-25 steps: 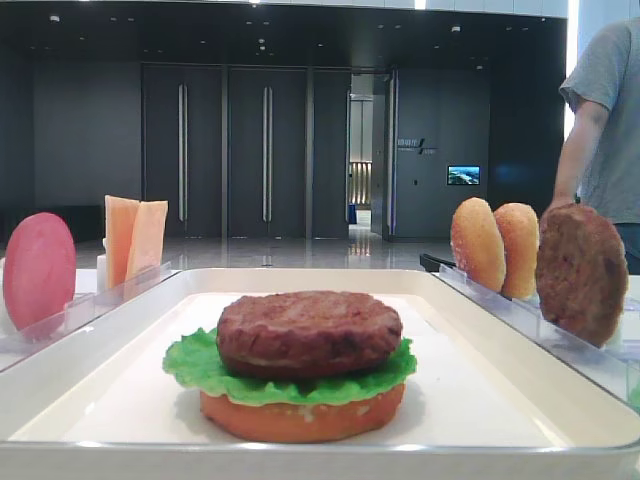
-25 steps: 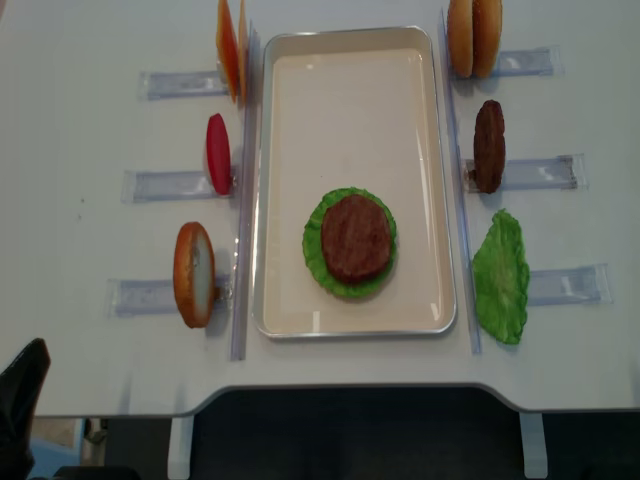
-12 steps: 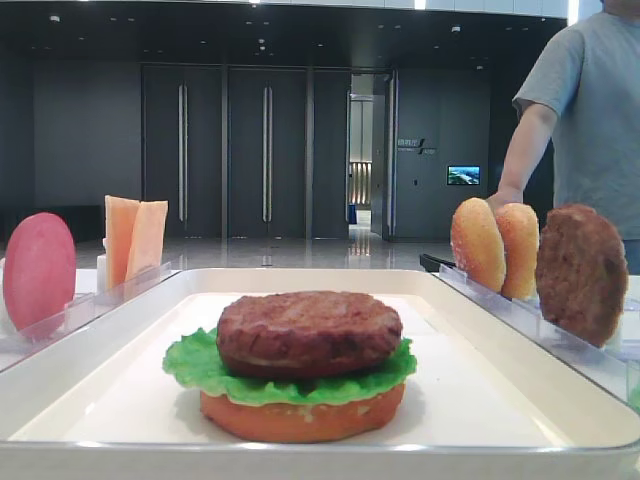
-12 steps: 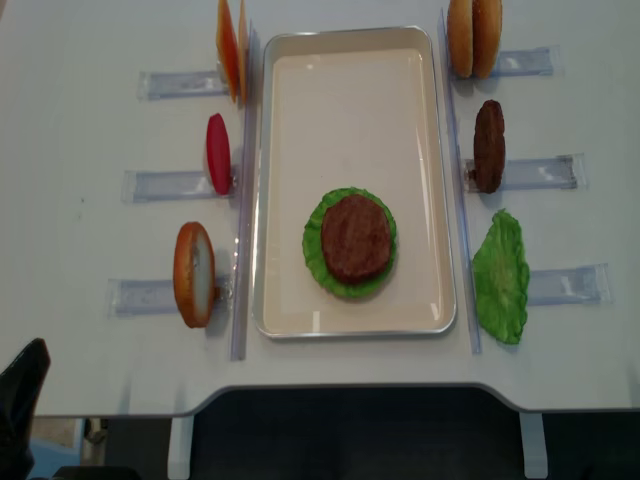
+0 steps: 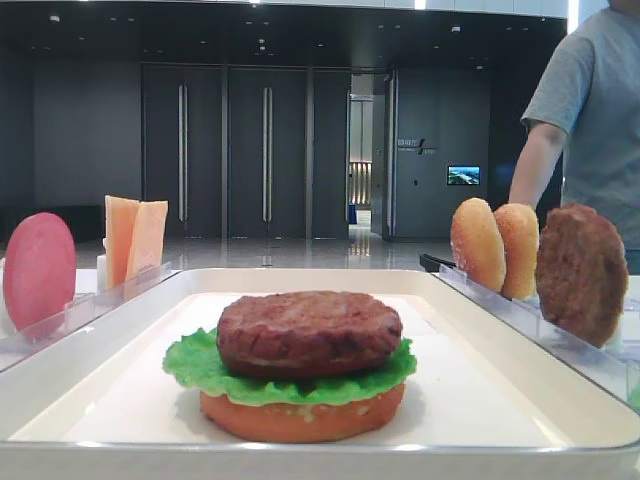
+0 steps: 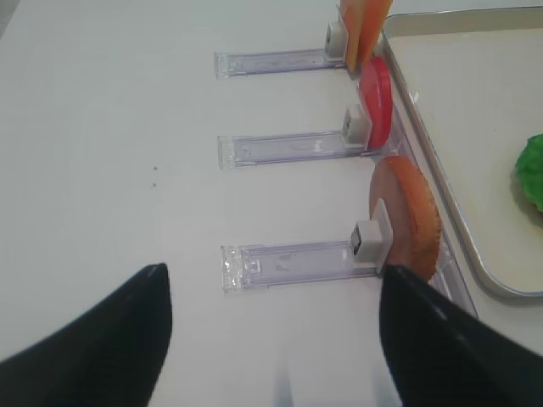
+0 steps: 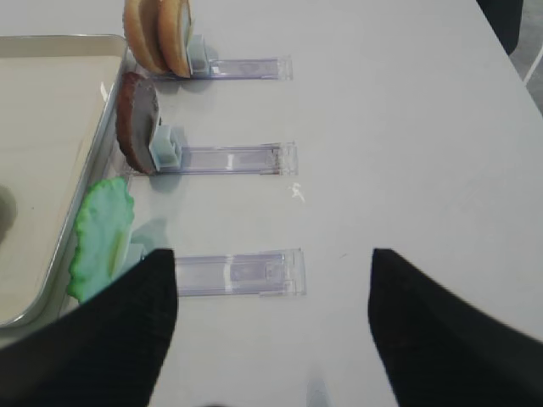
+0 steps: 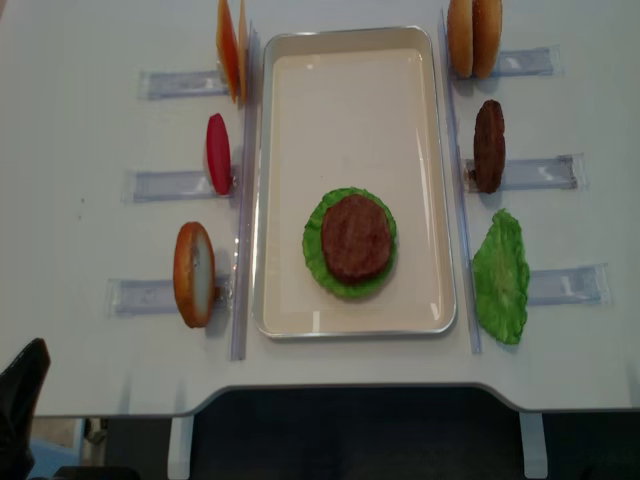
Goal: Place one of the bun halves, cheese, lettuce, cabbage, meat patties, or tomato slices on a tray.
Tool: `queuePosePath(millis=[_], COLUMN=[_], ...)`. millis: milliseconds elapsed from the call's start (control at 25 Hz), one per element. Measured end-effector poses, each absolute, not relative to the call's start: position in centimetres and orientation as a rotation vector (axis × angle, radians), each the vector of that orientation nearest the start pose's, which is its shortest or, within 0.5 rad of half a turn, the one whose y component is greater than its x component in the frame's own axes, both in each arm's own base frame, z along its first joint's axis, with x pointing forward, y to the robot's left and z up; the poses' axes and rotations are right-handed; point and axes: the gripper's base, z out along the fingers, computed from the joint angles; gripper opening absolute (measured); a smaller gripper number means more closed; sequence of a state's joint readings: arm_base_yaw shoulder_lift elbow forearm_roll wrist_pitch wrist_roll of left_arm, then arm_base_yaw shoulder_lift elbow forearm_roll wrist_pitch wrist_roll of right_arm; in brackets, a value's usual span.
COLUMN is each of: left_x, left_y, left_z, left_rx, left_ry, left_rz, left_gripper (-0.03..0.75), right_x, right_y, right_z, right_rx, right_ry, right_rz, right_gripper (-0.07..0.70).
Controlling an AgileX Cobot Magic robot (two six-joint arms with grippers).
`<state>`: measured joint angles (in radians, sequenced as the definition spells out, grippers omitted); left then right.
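Note:
On the white tray (image 8: 350, 90) a bun half (image 5: 300, 418) lies under lettuce (image 5: 190, 362), with a meat patty (image 8: 355, 238) on top. Racks to the tray's left hold cheese (image 8: 231, 47), a tomato slice (image 8: 217, 153) and a bun half (image 8: 194, 274). Those to its right carry two bun halves (image 8: 474, 37), a patty (image 8: 489, 146) and a lettuce leaf (image 8: 501, 275). My right gripper (image 7: 271, 331) hovers open over bare table beside the lettuce rack (image 7: 237, 273). Near the bun half (image 6: 407, 216), my left gripper (image 6: 271, 339) is open and empty.
Clear acrylic racks (image 8: 170, 184) stick out sideways from both long sides of the tray. A person in a grey shirt (image 5: 600, 120) stands behind the table at the far right. The table's front edge (image 8: 350, 395) lies close below the tray.
Only the person in the background has shifted a little. The food, tray and both grippers have stayed still.

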<state>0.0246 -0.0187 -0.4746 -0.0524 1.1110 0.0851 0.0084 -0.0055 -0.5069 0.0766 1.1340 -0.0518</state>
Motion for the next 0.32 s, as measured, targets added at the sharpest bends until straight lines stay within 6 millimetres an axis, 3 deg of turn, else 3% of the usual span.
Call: queuePosePath(millis=[320], left_x=[-0.70], left_y=[-0.44], left_z=[26.62], left_rx=[0.068], left_ry=[2.099], left_rz=[0.003], left_gripper=[0.578], right_x=[-0.99], right_y=[0.62], right_z=[27.35], right_rx=[-0.073], right_ry=[2.102], right_rz=[0.066], right_gripper=[0.467])
